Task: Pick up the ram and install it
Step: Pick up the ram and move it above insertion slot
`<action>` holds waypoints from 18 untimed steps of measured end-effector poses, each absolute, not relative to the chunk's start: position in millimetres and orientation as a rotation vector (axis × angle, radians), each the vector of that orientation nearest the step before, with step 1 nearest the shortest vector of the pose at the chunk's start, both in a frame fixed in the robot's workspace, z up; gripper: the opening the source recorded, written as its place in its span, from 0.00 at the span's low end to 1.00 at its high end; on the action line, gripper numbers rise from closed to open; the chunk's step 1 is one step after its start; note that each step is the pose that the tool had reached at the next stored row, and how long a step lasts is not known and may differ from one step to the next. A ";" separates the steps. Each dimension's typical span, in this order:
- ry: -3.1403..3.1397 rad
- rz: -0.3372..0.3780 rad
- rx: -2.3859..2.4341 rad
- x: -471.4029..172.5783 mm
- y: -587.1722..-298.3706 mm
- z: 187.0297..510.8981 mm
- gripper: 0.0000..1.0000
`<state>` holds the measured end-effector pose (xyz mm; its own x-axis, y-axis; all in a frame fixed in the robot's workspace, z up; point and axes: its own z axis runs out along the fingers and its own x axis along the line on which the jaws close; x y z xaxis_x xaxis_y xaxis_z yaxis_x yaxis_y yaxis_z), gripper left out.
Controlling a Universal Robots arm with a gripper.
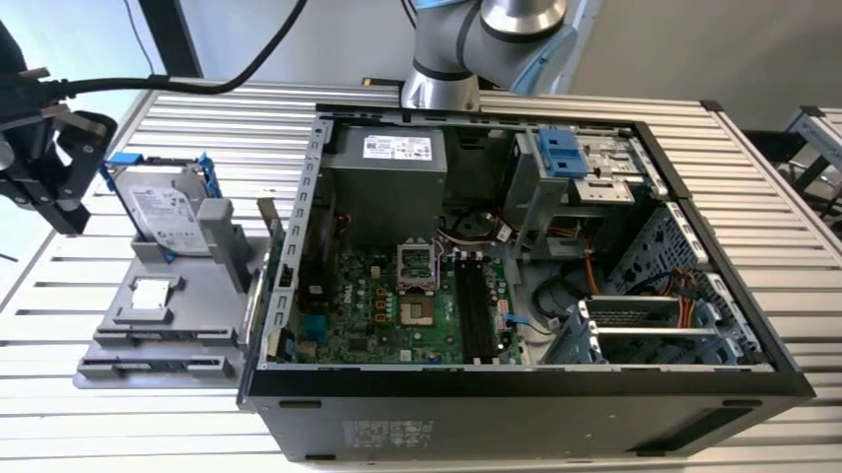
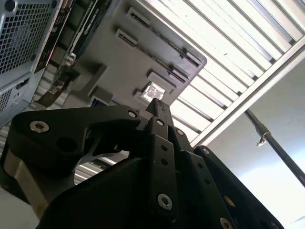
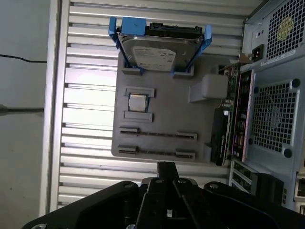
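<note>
At the exterior view's left we see the gripper point(image 1: 63, 202), fingers pressed together on nothing, then the hard drive point(image 1: 165, 212) on the gray tray point(image 1: 204, 296), and the ram point(image 1: 270, 241) standing at the tray's edge just beside the open computer case point(image 1: 526, 379).

The bench point(image 1: 776, 197) was a top of pale metal slats with dark grooves between them. Strong light fell on the slats toward the exterior view's left and washed them almost white. Behind the bench stood a plain pale grey wall point(image 1: 658, 49). At the exterior view's right edge, another slatted metal frame point(image 1: 818, 133) stood apart from the bench. In the first wrist view a grey floor point(image 3: 24, 143) lay beside the bench's edge, and a thin black cable point(image 3: 21, 59) ran across it.
</note>
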<state>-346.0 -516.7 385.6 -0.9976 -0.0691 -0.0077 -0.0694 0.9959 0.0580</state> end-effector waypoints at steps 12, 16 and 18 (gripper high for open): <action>3.129 0.092 -0.211 -346.1 -516.7 385.7 0.00; 3.125 0.092 -0.287 -346.1 -516.7 385.6 0.00; 3.120 0.092 -0.340 -346.1 -516.7 385.6 0.00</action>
<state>-346.1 -516.7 385.6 -0.9765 -0.2153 -0.0077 -0.2153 0.9748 0.0580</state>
